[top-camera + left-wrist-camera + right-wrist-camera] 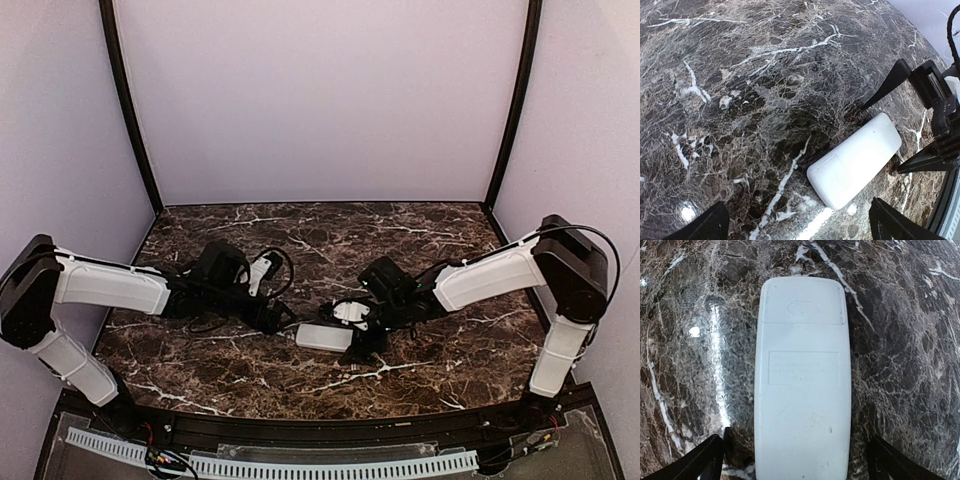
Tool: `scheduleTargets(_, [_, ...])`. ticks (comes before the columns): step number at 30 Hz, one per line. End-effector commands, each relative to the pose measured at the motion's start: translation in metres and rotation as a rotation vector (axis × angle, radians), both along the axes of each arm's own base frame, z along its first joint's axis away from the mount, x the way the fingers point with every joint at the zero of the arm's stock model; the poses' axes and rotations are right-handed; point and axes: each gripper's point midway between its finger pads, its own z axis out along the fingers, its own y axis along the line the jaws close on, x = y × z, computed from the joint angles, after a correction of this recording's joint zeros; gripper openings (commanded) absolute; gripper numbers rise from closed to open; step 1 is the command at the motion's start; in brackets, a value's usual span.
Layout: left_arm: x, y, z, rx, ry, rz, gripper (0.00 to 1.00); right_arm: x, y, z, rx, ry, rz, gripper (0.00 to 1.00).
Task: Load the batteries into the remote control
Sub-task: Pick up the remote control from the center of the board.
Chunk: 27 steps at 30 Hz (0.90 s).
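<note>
With our right hand (796, 460) released astride the slim white plastic remote control (802, 380) and left hand (799, 224) released at its nine o'clock, we should lift straight up without nudging.

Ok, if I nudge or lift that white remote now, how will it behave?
The remote control looks like rigid plastic, so it probably won't flex. Lying flat, back up, on the glossy marble table, it would likely slide rather than roll or tip. Its smooth rounded edges may slip in a grip.

The left claw (800, 227) and the right claw (797, 462) both gape wide, held low, facing each other.
</note>
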Motion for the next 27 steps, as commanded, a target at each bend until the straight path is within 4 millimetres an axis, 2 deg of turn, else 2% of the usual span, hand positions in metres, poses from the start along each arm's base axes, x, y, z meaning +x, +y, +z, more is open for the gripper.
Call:
scheduleTargets(1, [-0.005, -0.006, 0.015, 0.022, -0.081, -0.144, 0.99, 0.009, -0.011, 0.030, 0.041, -0.067, -0.057, 0.99])
scheduleTargets(4, [-0.008, -0.016, 0.028, 0.032, -0.164, -0.281, 0.99, 0.020, -0.021, 0.060, 0.125, -0.109, -0.110, 0.99])
scheduleTargets(9, [-0.023, -0.035, 0.037, 0.043, -0.160, -0.510, 0.99, 0.030, -0.040, 0.115, 0.310, -0.177, -0.229, 0.99])
scheduleTargets(12, [-0.033, -0.045, 0.033, 0.054, -0.132, -0.639, 0.98, 0.027, -0.051, 0.141, 0.422, -0.190, -0.266, 0.98])
scheduleTargets(13, [-0.040, -0.043, 0.022, 0.076, -0.086, -0.672, 0.99, 0.028, -0.055, 0.148, 0.454, -0.187, -0.290, 0.98])
scheduleTargets(14, [-0.039, -0.048, 0.025, 0.092, -0.123, -0.716, 0.99, 0.027, -0.059, 0.154, 0.480, -0.187, -0.304, 0.98])
scheduleTargets(19, [-0.043, -0.054, 0.009, 0.187, -0.119, -0.835, 0.99, 0.023, -0.073, 0.171, 0.536, -0.186, -0.342, 0.99])
scheduleTargets(27, [-0.041, -0.073, -0.009, 0.251, -0.127, -0.971, 0.99, 0.017, -0.087, 0.181, 0.594, -0.150, -0.368, 0.98])
